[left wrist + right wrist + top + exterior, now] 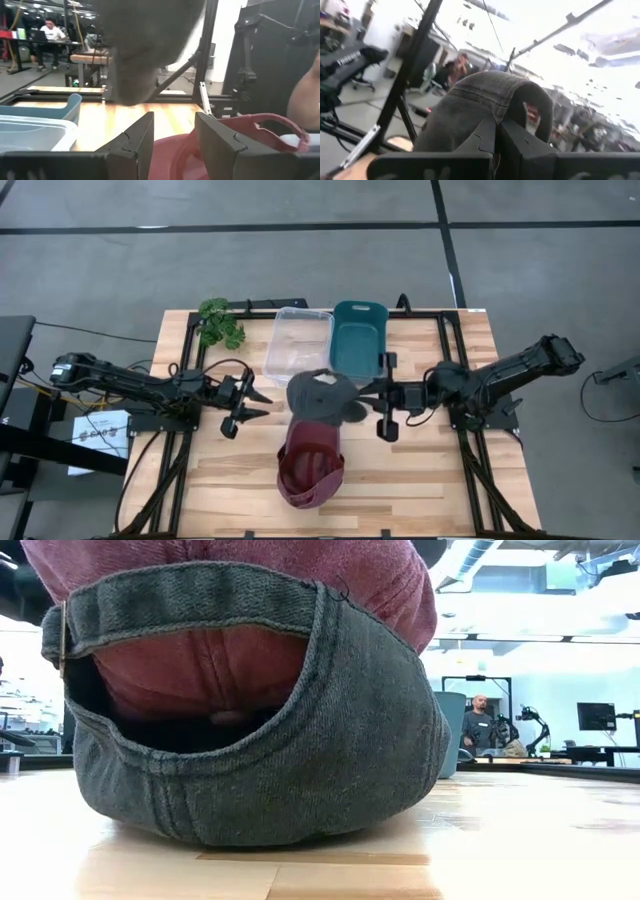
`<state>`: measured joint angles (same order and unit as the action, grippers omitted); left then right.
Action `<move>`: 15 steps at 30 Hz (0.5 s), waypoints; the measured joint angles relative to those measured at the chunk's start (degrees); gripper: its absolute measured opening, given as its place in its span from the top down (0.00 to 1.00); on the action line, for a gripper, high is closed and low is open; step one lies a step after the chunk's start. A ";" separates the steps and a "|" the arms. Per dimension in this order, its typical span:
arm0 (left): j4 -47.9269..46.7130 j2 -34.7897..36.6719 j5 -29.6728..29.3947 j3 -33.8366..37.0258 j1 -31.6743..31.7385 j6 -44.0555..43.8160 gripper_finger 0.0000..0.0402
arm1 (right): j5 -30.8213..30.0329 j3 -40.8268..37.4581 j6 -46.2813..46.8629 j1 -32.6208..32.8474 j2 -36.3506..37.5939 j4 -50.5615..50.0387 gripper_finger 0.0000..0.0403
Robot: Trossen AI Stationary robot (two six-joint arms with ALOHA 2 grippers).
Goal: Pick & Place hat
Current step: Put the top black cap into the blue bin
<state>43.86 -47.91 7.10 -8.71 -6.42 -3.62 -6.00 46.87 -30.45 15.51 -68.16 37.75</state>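
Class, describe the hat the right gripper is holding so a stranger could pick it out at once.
Start at the wooden table, then find the two bins at its far edge, one clear and one teal. Just in front of them, the right gripper pinches a grey cap. Its neighbour, the cap nearer the front edge, is maroon and lies free.

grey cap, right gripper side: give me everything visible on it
The grey cap is washed denim-like cloth with visible seams and a back opening closed by an adjuster strap. It hangs above mid-table, in front of the clear bin and teal bin, with its near edge over the red cap. The right gripper is shut on its right edge; in the right wrist view the fabric sits pinched between the fingers. The left gripper is open just to its left, not touching it.
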 joint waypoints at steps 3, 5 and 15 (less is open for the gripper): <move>3.36 -2.79 -0.05 0.00 0.07 0.00 0.65 | 3.21 0.01 0.23 -1.14 0.00 1.81 1.00; 6.88 -5.53 -0.05 0.00 0.07 0.00 0.65 | 5.66 0.41 1.02 -2.05 -0.02 1.74 1.00; 19.64 -20.46 -0.03 -4.31 0.09 1.89 0.65 | 14.40 4.59 3.05 -3.52 -0.50 1.43 1.00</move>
<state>63.50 -68.38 7.07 -13.02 -6.33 -1.73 8.39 51.46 -27.40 11.99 -68.66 39.18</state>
